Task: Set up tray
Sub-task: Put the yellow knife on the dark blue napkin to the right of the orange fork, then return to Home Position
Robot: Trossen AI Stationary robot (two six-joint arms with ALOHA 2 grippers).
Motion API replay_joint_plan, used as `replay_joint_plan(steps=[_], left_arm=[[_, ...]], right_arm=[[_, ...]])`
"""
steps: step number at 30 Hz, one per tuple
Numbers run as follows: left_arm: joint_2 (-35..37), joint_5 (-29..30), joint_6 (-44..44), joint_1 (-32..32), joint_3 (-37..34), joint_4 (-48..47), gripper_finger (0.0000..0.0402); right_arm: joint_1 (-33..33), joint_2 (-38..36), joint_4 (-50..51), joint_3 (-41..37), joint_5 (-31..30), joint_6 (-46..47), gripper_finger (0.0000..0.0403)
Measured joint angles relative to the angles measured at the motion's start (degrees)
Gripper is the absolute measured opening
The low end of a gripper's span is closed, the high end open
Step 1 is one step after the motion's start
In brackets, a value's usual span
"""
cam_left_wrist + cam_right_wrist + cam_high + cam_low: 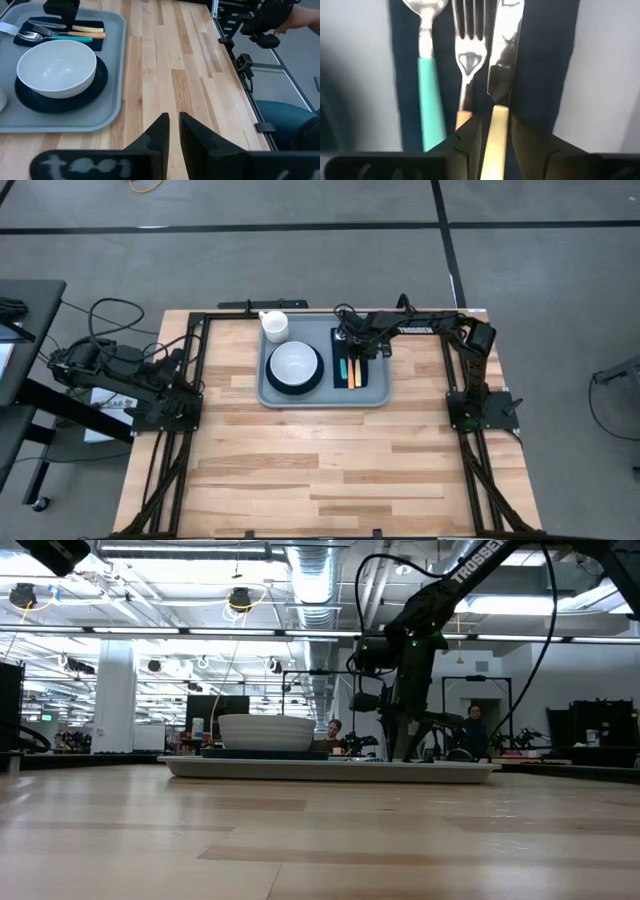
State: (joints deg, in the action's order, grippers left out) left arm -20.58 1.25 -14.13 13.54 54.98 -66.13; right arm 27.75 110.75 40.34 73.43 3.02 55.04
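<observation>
The light grey-blue tray (325, 402) lies at the table's far middle. On it stand a dark plate (316, 378) with a white bowl (294, 363), a white cup (275, 326) and a dark napkin (366, 376). A teal-handled spoon (427, 75), a fork (469, 50) and a yellow-handled knife (505, 45) lie side by side on the napkin. My right gripper (362, 352) is down over the napkin's far part, part open over the knife. My left gripper (173, 131) is shut and empty at the table's left edge. My right gripper has its two fingers on either side of the knife's yellow handle (496, 131), not pinching it. The fingers come from above and lie along the knife. The knife lies flat on the napkin (545, 60), next to the fork.
Bare wood spreads from the tray (116, 75) to the table's near edge. Black frame rails run along the left and right edges (470, 470). A person's hand (300, 20) and knee (285, 115) show beyond the table's edge in the left wrist view.
</observation>
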Motion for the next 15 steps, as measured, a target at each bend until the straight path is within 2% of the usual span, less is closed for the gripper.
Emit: replay_joint_plan(steps=[4, 7, 10, 14, 15], left_arm=[[0.1, 0.8, -0.5, 0.0, 0.0, -1.1, 0.0029], [2.6, 6.7, -0.6, 0.0, -0.9, -2.5, 0.0029], [9.5, 12.8, -4.0, 0.0, -5.1, -2.6, 0.0029], [20.2, 12.1, -8.1, 0.0, -11.6, -0.3, 0.0029], [20.6, 11.4, -9.0, 0.0, -12.4, -0.3, 0.0029]], right_arm=[[-0.1, -2.5, 1.1, 1.4, -0.1, -1.2, 0.0101], [-1.4, -6.2, 0.9, 2.8, -1.7, -3.6, 0.0102], [-3.6, -11.1, 0.0, 3.2, -5.7, -6.9, 0.0102], [-7.4, -17.1, 0.2, 3.2, -11.3, -10.4, 0.0102], [-8.4, -18.3, 0.3, 3.2, -11.9, -11.1, 0.0102]])
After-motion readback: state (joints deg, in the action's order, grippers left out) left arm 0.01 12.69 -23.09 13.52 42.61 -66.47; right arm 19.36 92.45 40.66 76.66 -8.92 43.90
